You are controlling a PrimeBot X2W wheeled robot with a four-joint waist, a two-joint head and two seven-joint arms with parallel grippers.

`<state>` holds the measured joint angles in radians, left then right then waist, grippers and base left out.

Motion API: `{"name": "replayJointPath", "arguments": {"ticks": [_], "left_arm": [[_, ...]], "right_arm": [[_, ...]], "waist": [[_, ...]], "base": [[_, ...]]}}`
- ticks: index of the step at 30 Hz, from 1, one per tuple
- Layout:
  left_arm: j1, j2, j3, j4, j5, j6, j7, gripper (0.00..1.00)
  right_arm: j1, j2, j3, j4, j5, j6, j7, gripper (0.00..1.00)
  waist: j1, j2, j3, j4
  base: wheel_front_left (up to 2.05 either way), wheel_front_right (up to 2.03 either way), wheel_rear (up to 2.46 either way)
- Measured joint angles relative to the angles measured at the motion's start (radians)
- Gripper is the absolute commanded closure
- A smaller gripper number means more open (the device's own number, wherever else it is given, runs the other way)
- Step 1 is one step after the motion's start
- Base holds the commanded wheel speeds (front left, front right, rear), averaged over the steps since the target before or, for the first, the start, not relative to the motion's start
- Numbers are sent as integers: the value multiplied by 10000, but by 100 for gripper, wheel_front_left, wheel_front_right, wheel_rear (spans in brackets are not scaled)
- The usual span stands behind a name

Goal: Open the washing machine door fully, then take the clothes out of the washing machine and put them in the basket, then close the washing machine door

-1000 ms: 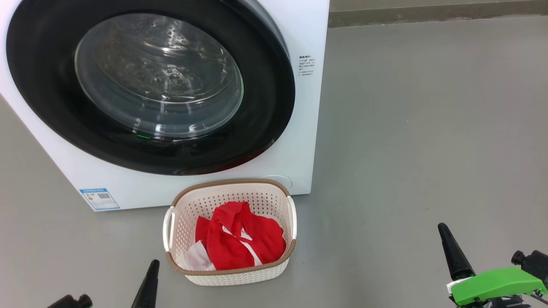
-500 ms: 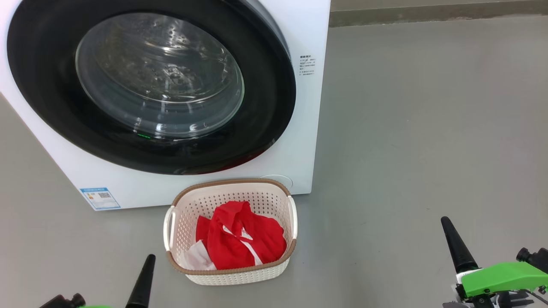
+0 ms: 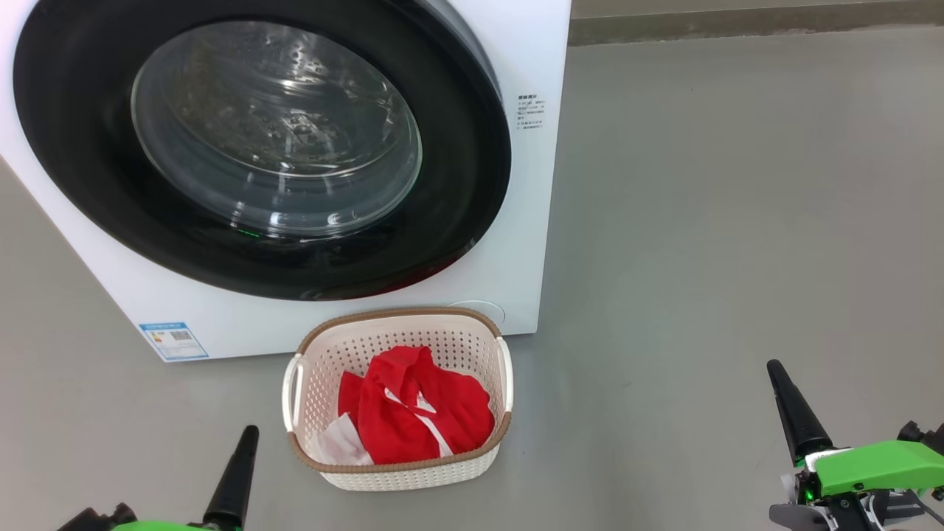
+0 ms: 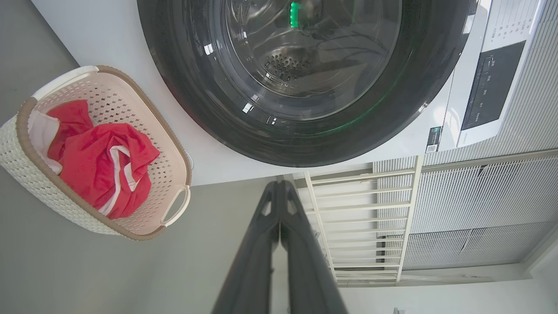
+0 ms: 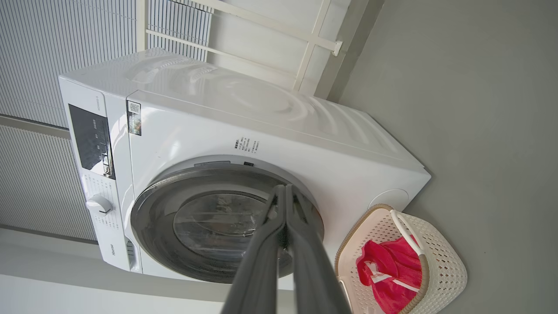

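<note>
The washing machine door [image 3: 262,147] sits closed, its black rim flat against the front of the washing machine [image 3: 527,221]. Through the clear glass bowl the steel drum shows. The clothes [image 3: 413,417] lie in the basket [image 3: 402,479]: a crumpled red garment with white trim, and a small white piece tucked into the near left corner. The basket stands upright on the grey floor [image 3: 700,221], just in front of the machine's lower right part. Whether it touches the machine cannot be told. A blue label [image 3: 173,340] sits at the machine's lower left corner, left of the basket and farther away.

The left gripper [image 3: 251,435] hangs near the basket's near left side, apart from it, its two dark fingers pressed together on nothing. The right gripper [image 3: 776,372] is well off to the right over bare floor, also pinched closed and empty, with a green cover [image 3: 877,464] behind its fingers. In the right wrist view the machine's dark control panel [image 5: 91,139] and a white knob [image 5: 99,205] show beside the door, with a ribbed wall behind.
</note>
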<state>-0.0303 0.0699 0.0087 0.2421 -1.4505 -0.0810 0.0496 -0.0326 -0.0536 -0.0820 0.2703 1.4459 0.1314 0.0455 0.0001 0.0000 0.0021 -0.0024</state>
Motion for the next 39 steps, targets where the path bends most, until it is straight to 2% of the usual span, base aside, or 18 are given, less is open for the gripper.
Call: {"name": "replayJointPath", "arguments": {"ticks": [17, 39], "left_arm": [[-357, -138, 454, 207, -1691, -428, 384, 100], [-361, -173, 514, 222, -1722, -428, 456, 100]], "right_arm": [[-182, -10, -215, 0, 1774, -13, 389, 100], [-319, -6, -291, 0, 1808, -13, 472, 100]], "waist": [[0, 0, 10, 24], [0, 0, 10, 24]], "base": [[0, 0, 0], [0, 0, 0]]}}
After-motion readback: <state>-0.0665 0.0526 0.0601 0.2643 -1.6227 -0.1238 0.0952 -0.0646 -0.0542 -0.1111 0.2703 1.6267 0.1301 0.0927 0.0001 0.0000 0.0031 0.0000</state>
